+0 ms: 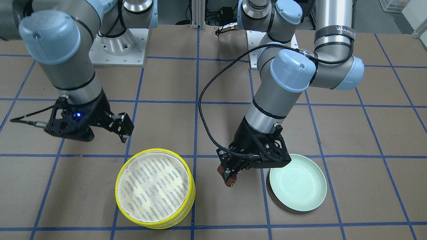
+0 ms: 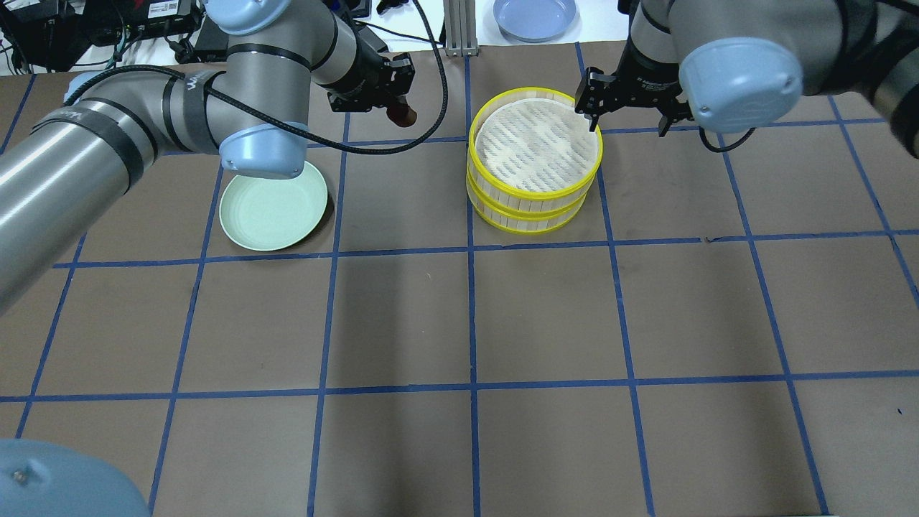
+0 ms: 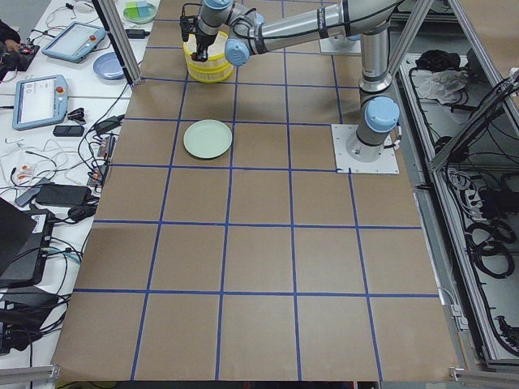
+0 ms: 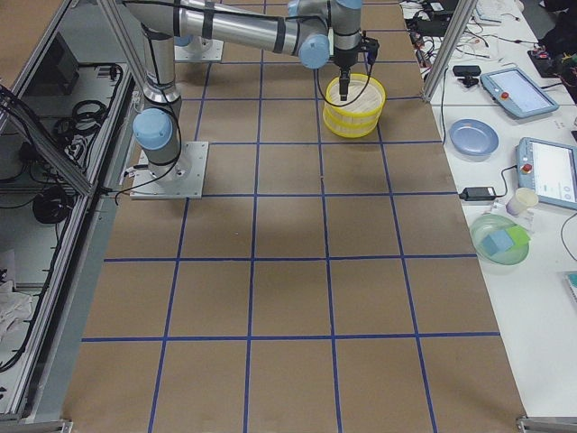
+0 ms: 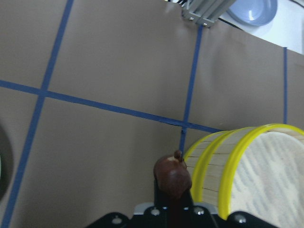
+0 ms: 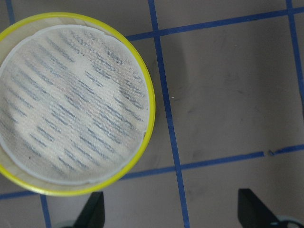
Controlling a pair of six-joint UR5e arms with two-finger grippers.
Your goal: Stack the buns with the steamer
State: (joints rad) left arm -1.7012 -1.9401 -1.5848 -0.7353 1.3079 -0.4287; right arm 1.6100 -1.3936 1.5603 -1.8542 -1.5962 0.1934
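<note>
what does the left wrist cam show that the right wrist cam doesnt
Left wrist only: the dark brown bun held in the left gripper, the side walls of the two stacked steamer trays, and a blue plate. Right wrist only: the top tray's liner from above and the open right gripper. Both: the trays' yellow rims and the blue-taped table.

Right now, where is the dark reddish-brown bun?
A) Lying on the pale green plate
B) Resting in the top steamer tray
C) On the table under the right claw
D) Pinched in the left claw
D: the dark bun is clamped in the left claw above the table, while the green plate and the top steamer tray both hold nothing.
</note>
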